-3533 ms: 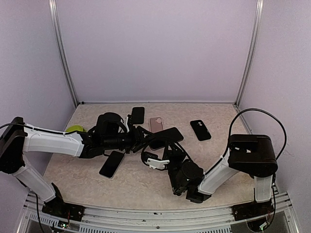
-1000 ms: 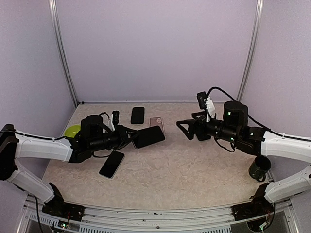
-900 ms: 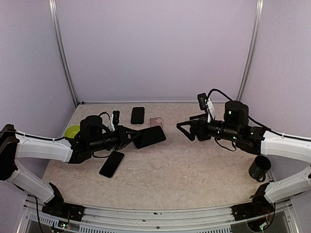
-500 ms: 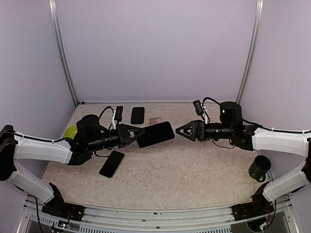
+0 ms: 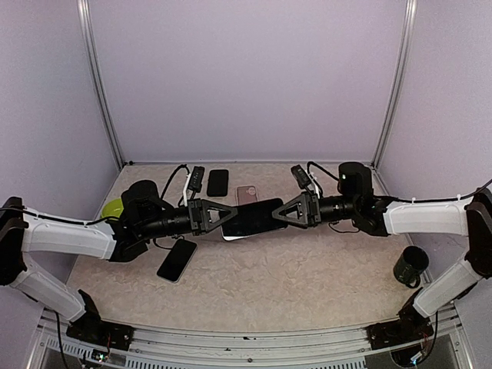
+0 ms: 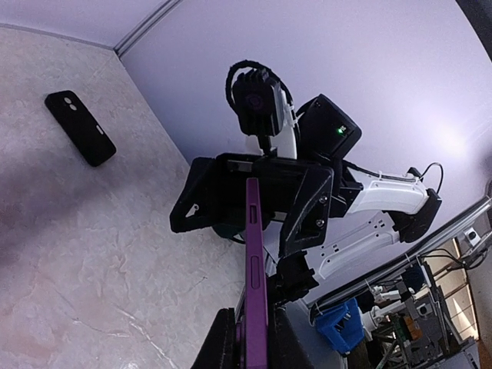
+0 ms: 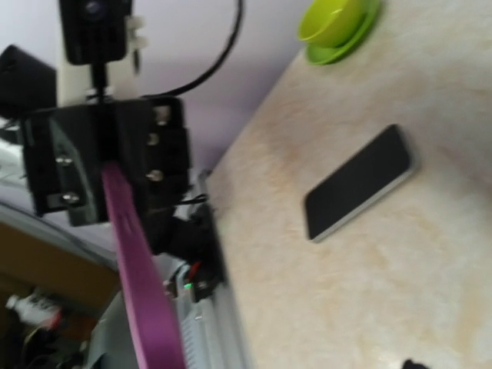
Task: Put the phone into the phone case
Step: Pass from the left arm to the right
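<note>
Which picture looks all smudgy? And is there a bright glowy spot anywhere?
Right wrist view: smudgy all over; the purple strip, the green cup and the phone lying on the table all have soft edges. Left wrist view: much sharper, with a pale glow on the wall at the right. Top view: clear and evenly lit, no glare.

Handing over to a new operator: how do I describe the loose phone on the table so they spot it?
Find the left arm; on the table, on the near side of its forearm, lies the phone. It lies alone near the front, dark screen with a pale rim, while the black case and pink case sit farther back.
</note>
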Controlling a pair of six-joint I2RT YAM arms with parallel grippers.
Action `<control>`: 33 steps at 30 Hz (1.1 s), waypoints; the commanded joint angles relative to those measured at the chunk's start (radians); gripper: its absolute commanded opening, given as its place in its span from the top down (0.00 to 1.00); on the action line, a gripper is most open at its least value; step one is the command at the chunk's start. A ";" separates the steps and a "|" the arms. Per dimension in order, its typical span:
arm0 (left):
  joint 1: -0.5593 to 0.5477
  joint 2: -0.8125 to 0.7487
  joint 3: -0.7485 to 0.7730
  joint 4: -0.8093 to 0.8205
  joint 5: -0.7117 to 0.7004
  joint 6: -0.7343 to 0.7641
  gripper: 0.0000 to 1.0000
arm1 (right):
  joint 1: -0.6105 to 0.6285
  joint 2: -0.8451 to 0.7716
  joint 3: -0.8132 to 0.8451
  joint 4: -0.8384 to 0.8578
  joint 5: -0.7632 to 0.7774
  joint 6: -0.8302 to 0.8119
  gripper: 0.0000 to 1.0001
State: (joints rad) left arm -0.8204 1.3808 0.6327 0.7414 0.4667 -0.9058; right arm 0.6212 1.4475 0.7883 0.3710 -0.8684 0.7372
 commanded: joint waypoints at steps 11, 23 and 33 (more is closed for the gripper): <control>-0.038 0.061 0.082 0.076 0.060 0.023 1.00 | -0.005 0.059 -0.008 0.244 -0.200 0.156 0.33; -0.052 0.088 0.104 0.076 0.062 0.019 1.00 | 0.024 0.094 -0.016 0.325 -0.230 0.202 0.40; -0.054 0.094 0.108 0.065 0.048 0.019 1.00 | 0.028 0.102 -0.017 0.327 -0.247 0.193 0.63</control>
State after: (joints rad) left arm -0.8669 1.4784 0.6968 0.7475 0.5163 -0.8928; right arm 0.6392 1.5410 0.7822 0.6697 -1.0889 0.9371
